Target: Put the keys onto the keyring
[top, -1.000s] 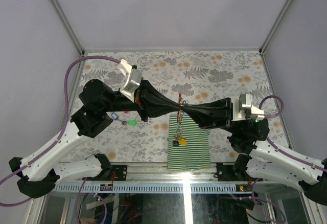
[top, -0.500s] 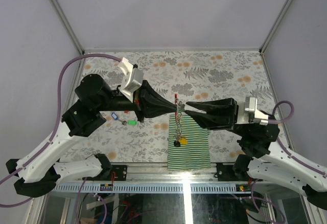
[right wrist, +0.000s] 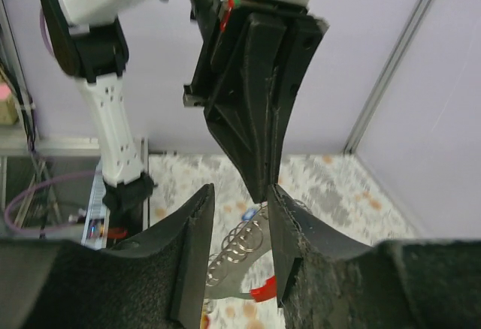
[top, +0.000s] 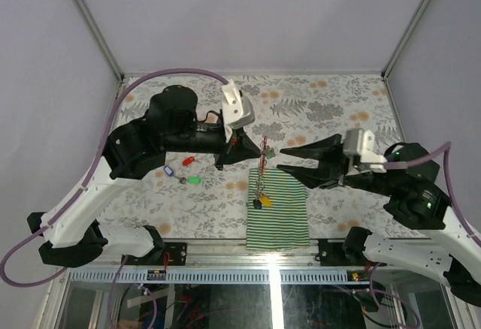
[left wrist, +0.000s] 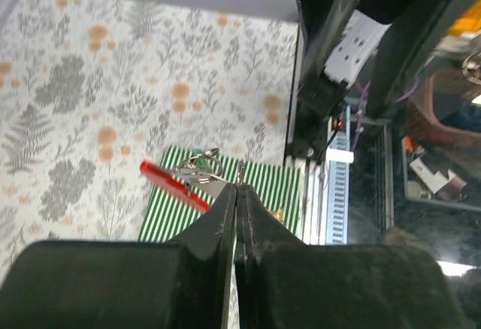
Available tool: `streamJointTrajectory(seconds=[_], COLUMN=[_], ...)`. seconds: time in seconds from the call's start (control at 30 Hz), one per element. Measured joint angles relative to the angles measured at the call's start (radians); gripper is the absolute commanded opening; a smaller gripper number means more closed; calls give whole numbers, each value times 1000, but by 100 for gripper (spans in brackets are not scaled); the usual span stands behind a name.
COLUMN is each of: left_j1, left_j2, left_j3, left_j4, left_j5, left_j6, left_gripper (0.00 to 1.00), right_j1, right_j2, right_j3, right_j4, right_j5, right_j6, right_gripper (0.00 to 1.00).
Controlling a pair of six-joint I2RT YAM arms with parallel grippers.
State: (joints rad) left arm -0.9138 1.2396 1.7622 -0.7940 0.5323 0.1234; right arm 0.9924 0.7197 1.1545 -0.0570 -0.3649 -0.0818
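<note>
The left gripper (top: 258, 149), pinched tight on the grey metal chain keyring (top: 261, 175), dangles it, presumably so the half-open, empty right gripper (top: 281, 159) can thread keys.

This looks like a robot lab. Two robot arms (top: 143, 145) are fixed to the near edge of a table (top: 338, 100) with a flowery cover. Plain grey walls (top: 248, 13) and metal posts (top: 92, 21) box it in. Purple cables (top: 174, 72) loop off the arms, and wires (top: 188, 314) sit below the table.
</note>
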Motion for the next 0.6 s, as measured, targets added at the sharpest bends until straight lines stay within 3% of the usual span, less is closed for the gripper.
streamJointTrajectory(seconds=[0.23,0.6], left_j1=[-56,-137], left_j2=[53,58], left_j3=[40,65], left_j4=[-185,-259], left_j5=[-135,-193], left_j6=[70,118], left_gripper=[0,0], right_j1=[0,0], right_j2=[69,103], right_j3=[13,-57], right_j4=[-216,-222], right_j5=[6,-23], right_j6=[-42,-58], right_gripper=[41,39])
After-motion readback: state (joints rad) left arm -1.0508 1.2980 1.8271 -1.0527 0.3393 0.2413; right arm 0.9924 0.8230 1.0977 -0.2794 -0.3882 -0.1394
